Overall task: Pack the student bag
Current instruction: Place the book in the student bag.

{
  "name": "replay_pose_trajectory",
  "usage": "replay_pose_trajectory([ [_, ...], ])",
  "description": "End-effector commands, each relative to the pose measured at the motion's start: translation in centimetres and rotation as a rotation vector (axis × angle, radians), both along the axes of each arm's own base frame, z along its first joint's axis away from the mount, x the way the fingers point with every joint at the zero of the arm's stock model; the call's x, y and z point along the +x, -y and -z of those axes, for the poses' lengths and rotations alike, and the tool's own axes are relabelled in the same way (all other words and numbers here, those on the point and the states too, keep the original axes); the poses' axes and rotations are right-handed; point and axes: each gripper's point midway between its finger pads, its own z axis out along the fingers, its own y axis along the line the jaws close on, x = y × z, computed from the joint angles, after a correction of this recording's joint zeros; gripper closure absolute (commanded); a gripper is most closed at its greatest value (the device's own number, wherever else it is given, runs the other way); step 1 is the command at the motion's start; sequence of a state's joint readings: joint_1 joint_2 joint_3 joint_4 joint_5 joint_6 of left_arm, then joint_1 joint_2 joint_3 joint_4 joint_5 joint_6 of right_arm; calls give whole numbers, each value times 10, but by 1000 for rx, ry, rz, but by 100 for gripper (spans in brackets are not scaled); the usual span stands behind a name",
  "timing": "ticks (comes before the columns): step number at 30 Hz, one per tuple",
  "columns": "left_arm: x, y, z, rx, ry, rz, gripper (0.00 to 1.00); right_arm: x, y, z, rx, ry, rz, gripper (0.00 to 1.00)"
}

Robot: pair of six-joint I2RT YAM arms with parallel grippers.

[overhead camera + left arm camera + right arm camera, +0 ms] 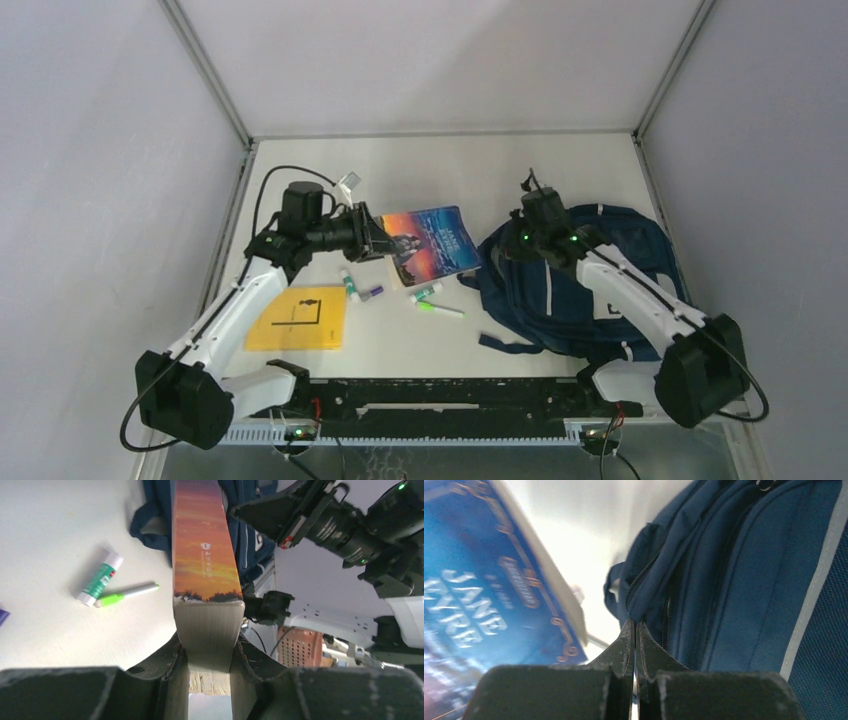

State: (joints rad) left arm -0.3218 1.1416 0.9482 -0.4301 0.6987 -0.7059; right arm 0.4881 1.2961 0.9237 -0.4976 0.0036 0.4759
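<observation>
Progress: early, by my reading. Nothing could be seen inside the student bag (pixel 545 305), and every loose item was outside it. The left tool (pixel 368 238) was clamped on the page edge of a thick book (pixel 432 243) with a sunset-and-blue cover. The left wrist view showed the jaws tight on both sides of the book block, with the book pointing toward the bag. From the top view I could not tell whether the book was fully clear of the tabletop (pixel 450 170). The right tool (pixel 500 250) was closed to a narrow pinch on a fold of the bag's fabric just beside a zipper line, at the bag's edge nearest the book. It seemed to be holding the mouth up, but no view showed whether the zipper was open. Left to pack, judged from the layout: the book in hand, a yellow notebook (pixel 298 318) near the left arm, two glue sticks (pixel 349 285), a green pen (pixel 440 309) and a small purple item (pixel 372 293), all lying between notebook and bag. Bag appearance: navy blue fabric, thin white piping, a white patch on the front. It lay slumped and creased on the right side of the tabletop under the right arm, with a dark strap trailing toward the centre.
</observation>
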Motion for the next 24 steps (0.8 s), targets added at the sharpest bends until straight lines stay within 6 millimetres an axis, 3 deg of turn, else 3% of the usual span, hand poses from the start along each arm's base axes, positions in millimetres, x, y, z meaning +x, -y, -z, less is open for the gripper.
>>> replay_pose_trajectory([
  [1,-17,26,-79,-217,204,212,100,4,-17,-84,168,178,-107,100],
  [6,-16,41,-65,-237,118,255,100,-8,-14,-118,308,210,-169,100],
  [9,-14,51,-61,-242,89,266,100,-14,-14,-130,372,217,-205,100],
  [12,-2,59,-41,-225,20,261,100,-16,-13,-141,422,232,-227,100],
  [15,5,72,-33,-236,-17,287,100,-16,-13,-151,469,247,-250,100],
  [24,2,150,-48,-361,-27,376,100,-21,-26,-171,578,261,-320,100],
])
